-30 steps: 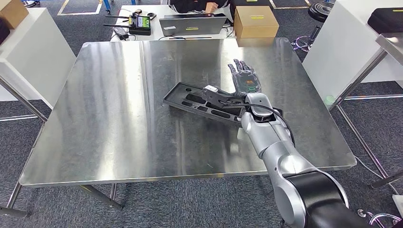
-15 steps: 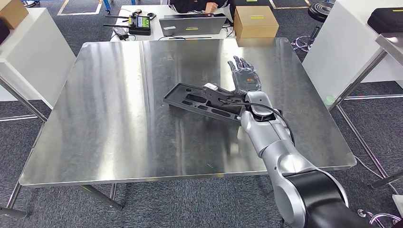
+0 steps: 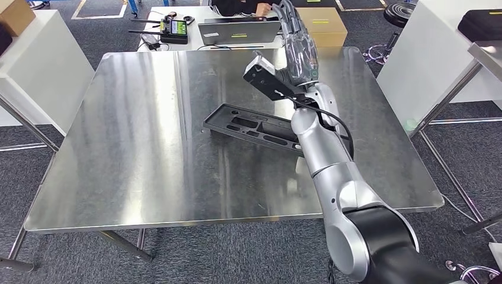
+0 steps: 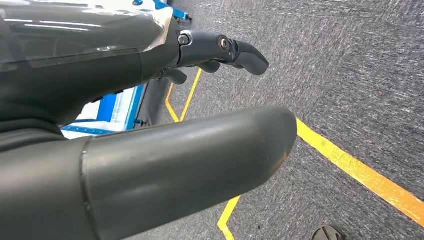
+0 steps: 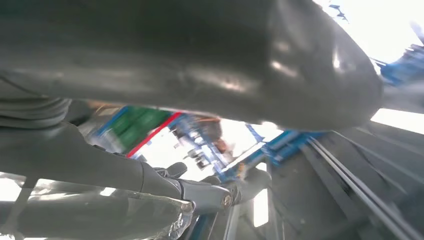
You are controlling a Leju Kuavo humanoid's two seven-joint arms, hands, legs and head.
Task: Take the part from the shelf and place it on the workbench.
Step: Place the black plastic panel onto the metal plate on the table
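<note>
- part point(image 3: 254, 128) lies flat on the steel bench point(image 3: 142, 142), mid-right.
- right hand point(image 3: 298, 50) raised above it, fingers apart, empty; left hand point(image 4: 150, 65) hangs by the floor, holding nothing, fingers loosely apart.
- risk: the forearm dropping could nudge the part.
- beyond: laptop point(image 3: 240, 31), box point(image 3: 318, 26), grey carpet.

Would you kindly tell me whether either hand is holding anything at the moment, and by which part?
Nothing is held: the right hand is raised, fingers apart, above the long black plastic part lying on the steel workbench; the left hand is empty.
</note>
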